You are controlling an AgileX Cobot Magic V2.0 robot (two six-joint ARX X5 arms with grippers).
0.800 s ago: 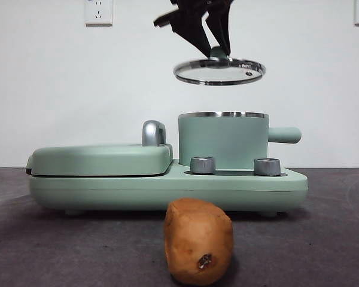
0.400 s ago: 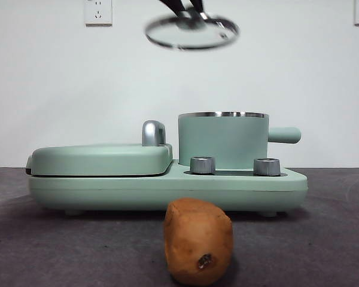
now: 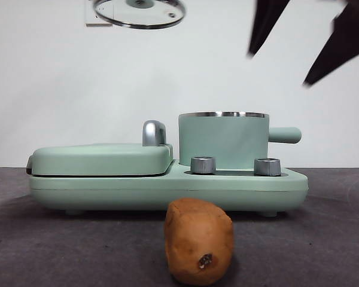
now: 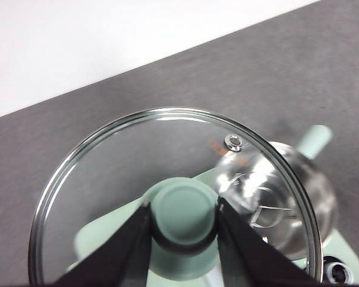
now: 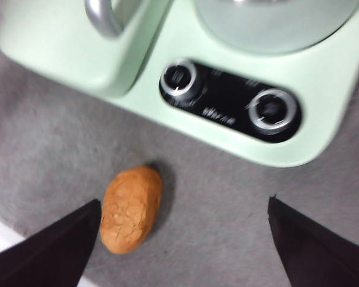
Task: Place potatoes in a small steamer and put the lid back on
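Left tool (image 4: 182, 224), clamped on the round glass lid's (image 3: 139, 13) knob, has carried it aside; right tool (image 3: 299, 45) arrives spread wide above the orange-brown potato (image 3: 198, 241), mint green pot (image 3: 223, 140) uncovered.

Left gripper (image 4: 183, 216), jaws clamped on green knob (image 4: 183, 210) of glass lid (image 4: 107, 173), above open steamer pot (image 4: 299, 203) and grey table (image 4: 275, 78).

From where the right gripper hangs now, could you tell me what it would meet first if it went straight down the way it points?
Most likely the bare grey table, between the potato and the appliance base. The right gripper is open wide; the potato lies near one jaw and might be brushed, though depth is unclear.
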